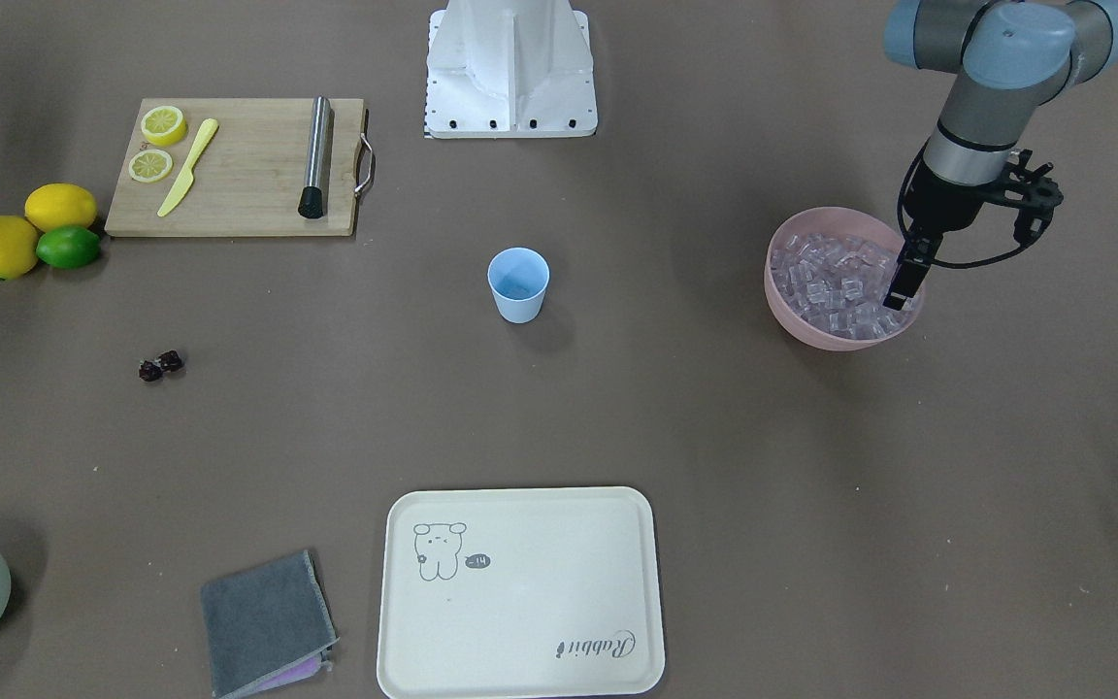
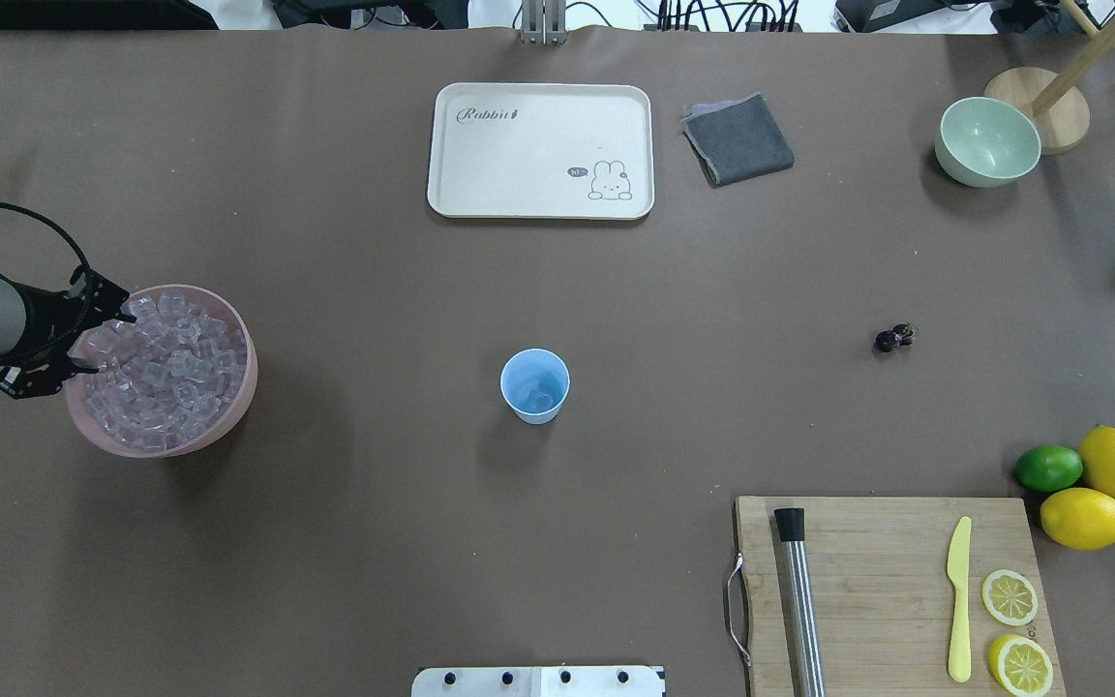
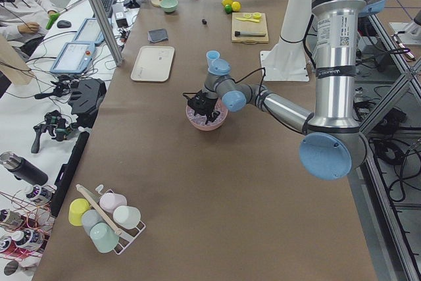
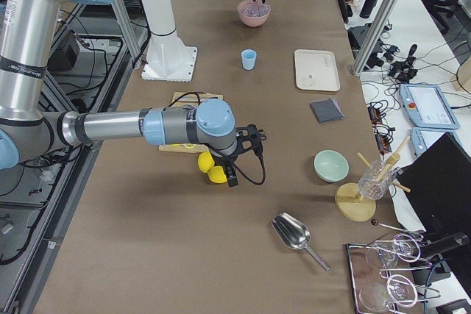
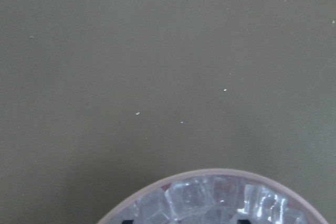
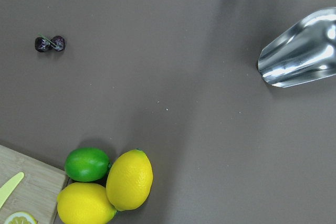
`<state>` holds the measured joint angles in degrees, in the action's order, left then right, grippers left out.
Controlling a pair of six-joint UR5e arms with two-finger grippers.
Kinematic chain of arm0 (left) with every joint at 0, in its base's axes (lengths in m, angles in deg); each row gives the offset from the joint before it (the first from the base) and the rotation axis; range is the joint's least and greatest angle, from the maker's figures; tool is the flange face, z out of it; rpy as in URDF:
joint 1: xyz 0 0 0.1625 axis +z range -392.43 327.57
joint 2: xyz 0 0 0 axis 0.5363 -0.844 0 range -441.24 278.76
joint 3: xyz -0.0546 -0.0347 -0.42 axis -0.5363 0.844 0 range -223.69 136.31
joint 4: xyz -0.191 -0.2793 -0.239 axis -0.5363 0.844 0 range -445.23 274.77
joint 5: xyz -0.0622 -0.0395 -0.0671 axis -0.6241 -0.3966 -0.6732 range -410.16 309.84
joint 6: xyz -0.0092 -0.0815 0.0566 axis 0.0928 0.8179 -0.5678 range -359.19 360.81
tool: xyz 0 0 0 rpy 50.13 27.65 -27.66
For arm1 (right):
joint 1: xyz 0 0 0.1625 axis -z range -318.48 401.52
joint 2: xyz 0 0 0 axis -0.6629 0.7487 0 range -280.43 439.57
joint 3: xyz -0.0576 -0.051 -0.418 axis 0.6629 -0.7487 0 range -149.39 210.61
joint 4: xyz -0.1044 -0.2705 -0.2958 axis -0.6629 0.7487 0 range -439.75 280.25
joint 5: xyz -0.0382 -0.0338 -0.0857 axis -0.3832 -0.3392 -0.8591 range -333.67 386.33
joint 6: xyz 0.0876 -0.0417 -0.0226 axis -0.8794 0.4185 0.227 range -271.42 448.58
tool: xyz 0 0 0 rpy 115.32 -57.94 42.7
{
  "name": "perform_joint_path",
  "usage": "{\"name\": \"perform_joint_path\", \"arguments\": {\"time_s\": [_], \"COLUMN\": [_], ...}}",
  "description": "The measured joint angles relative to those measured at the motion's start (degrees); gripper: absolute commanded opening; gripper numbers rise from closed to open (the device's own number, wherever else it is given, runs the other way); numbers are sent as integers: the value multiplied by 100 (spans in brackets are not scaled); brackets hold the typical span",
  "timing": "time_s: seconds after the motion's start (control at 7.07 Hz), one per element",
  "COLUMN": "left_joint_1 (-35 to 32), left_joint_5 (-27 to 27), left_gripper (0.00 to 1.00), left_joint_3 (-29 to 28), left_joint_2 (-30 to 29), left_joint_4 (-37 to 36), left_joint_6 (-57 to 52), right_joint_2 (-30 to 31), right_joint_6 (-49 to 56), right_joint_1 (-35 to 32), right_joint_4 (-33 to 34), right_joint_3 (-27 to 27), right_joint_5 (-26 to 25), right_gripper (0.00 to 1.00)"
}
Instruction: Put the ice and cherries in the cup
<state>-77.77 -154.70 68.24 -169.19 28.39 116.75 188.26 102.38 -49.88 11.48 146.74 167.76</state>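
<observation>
At the robot's left end of the brown tabletop (image 2: 374,290), a wide pink bowl (image 2: 228,416) is heaped with ice (image 2: 170,373), many small clear glossy cubes. The left end effector (image 2: 93,339) dips over the bowl's outer rim, with its fingertips just above the cubes. In the left wrist view, 2 dark fingertips sit well apart at the bottom edge with ice between them, so this end effector is spread, not clamped.

The cup (image 2: 534,385), a small light blue tumbler, stands upright near the middle of the tabletop, well apart from the bowl. Something pale and clear lies at its bottom, too small to identify.

The cherries (image 2: 894,337), 2 tiny dark fruits joined as a pair, lie on the bare tabletop toward the robot's right, well apart from the cup.

The right end effector (image 4: 233,176) hangs above 2 lemons (image 6: 129,179) and 1 lime (image 6: 86,163), which touch one another beside a wooden cutting board (image 2: 887,571). Only the side view shows it, so I cannot tell how its fingers stand. A metal scoop (image 6: 299,53) lies nearby.
</observation>
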Motion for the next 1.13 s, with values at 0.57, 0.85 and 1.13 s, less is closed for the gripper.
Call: {"name": "perform_joint_path", "arguments": {"time_s": [0.57, 0.85, 1.13], "left_joint_1": [-180, -200, -217], "left_joint_5": [-27, -150, -355], "left_gripper": [72, 72, 72], "left_joint_3": [-160, -177, -148], "left_joint_2": [-302, -371, -330], "left_joint_4": [-128, -382, -543], "left_joint_6": [651, 790, 1078], "right_joint_2": [105, 107, 96], "right_joint_6": [8, 14, 23], "right_joint_1": [-107, -127, -132], "right_joint_4": [4, 6, 3], "right_joint_3": [108, 79, 56], "right_joint_5": [-46, -60, -64], "right_gripper": [100, 100, 100]}}
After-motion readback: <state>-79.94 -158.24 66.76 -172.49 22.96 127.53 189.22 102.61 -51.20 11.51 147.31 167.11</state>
